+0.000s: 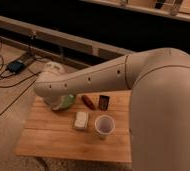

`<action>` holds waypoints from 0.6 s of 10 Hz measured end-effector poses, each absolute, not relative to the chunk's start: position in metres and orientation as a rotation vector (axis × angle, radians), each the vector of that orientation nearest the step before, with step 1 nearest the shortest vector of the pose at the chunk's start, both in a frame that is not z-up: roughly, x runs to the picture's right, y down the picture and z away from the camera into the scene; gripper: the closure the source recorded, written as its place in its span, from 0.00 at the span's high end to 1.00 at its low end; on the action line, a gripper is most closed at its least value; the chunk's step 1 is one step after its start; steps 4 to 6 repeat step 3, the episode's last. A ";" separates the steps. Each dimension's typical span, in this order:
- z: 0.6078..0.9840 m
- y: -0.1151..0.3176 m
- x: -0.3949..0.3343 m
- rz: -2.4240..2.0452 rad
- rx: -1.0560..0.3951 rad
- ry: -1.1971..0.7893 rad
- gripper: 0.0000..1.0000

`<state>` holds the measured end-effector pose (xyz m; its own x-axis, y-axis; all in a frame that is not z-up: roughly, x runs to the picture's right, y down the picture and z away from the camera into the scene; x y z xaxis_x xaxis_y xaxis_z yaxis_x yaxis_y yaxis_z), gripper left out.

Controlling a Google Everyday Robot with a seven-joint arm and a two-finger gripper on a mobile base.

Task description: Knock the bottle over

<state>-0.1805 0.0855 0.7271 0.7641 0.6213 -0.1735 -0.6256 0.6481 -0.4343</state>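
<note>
The arm [113, 75] stretches well above the wooden tabletop [48, 135], probably to sweep sideways. Its hand [55, 99] sits at a green-white bundle [66, 102]; I cannot tell its grip. At its three o'clock, the reddish bottle [88, 102] seems to lie flat.

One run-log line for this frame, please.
arm: across table | gripper: far-left corner, at green item | cup, white block: mid-table | outcome: cannot tell

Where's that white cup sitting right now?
The white cup stands front-centre on the table, right of the white block, before the dark item. The gripper is at the back left, by the green object.
</note>
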 end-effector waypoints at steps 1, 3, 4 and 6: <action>0.730 0.083 -0.179 0.723 -0.491 0.013 0.02; 0.730 0.084 -0.184 0.728 -0.492 0.025 0.21; 0.730 0.084 -0.184 0.728 -0.492 0.025 0.21; 0.730 0.084 -0.184 0.728 -0.492 0.025 0.21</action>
